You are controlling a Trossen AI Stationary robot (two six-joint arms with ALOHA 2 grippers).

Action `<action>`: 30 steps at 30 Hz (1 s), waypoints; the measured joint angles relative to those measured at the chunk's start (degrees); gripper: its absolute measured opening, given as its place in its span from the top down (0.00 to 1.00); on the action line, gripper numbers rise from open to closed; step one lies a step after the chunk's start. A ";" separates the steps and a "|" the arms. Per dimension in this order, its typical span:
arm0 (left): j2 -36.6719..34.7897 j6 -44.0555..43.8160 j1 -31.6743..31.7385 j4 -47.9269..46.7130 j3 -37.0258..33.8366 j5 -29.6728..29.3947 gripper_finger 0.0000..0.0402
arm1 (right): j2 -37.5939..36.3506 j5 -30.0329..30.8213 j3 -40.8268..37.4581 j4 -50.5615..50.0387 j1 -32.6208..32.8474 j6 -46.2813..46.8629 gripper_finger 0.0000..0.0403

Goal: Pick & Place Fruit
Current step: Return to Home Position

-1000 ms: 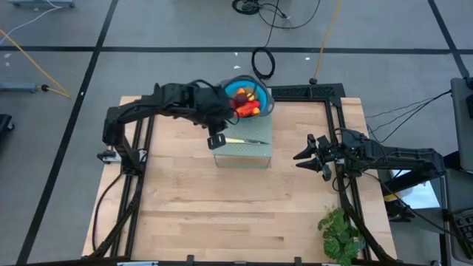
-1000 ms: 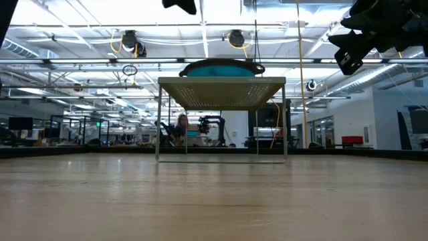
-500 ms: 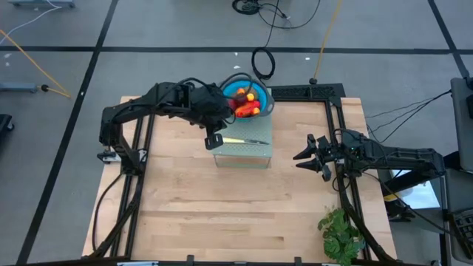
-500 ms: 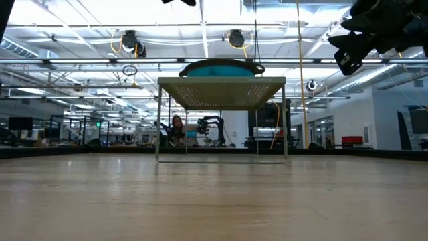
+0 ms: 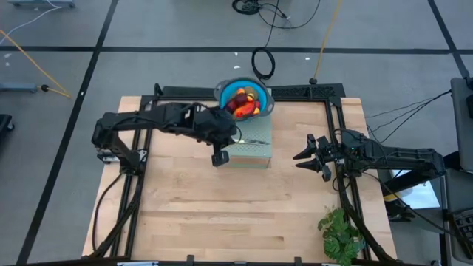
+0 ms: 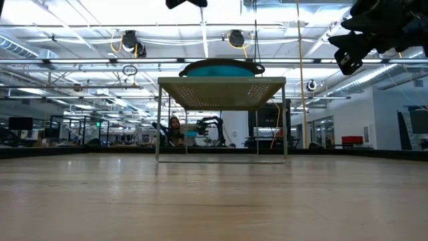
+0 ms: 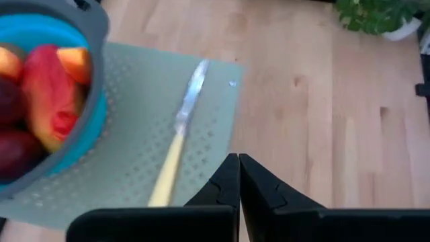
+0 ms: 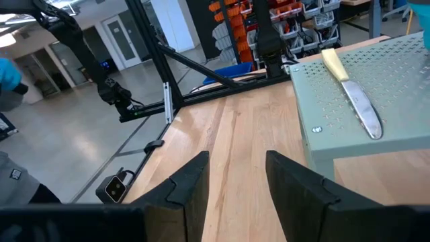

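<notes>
Evidently the fruit (image 5: 242,105) looked soft, wanting gentle mid-body grips. Left pincer (image 7: 238,160) was pressed together, right pincer (image 8: 236,158) spread.

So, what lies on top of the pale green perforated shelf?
A blue strainer bowl with fruit, and beside it a yellow-handled knife. Whatever lies under the top fruit is covered.

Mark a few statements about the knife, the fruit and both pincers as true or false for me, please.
1. The knife lies on the shelf beside the bowl. True.
2. The left pincer grips the knife. False: it is shut on nothing, apart from the knife.
3. The right pincer is open. True.
4. The fruit lies on the bare table. False: it sits in the bowl.
</notes>
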 joint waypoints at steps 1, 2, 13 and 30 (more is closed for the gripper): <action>-0.73 -0.37 -0.47 1.73 -1.84 -0.04 0.99 | -0.02 0.02 0.00 -0.04 0.00 0.00 0.66; -1.79 -0.69 -0.97 4.75 -3.80 -0.03 1.00 | -0.03 0.02 0.00 -0.19 0.00 0.00 0.66; -15.84 -8.06 -5.60 18.00 -23.21 -5.58 1.00 | -0.02 0.09 0.02 -0.84 0.00 0.00 0.65; -35.89 -9.62 -12.00 34.99 -47.79 -10.64 0.99 | -0.02 0.12 0.02 -0.87 0.00 0.81 0.65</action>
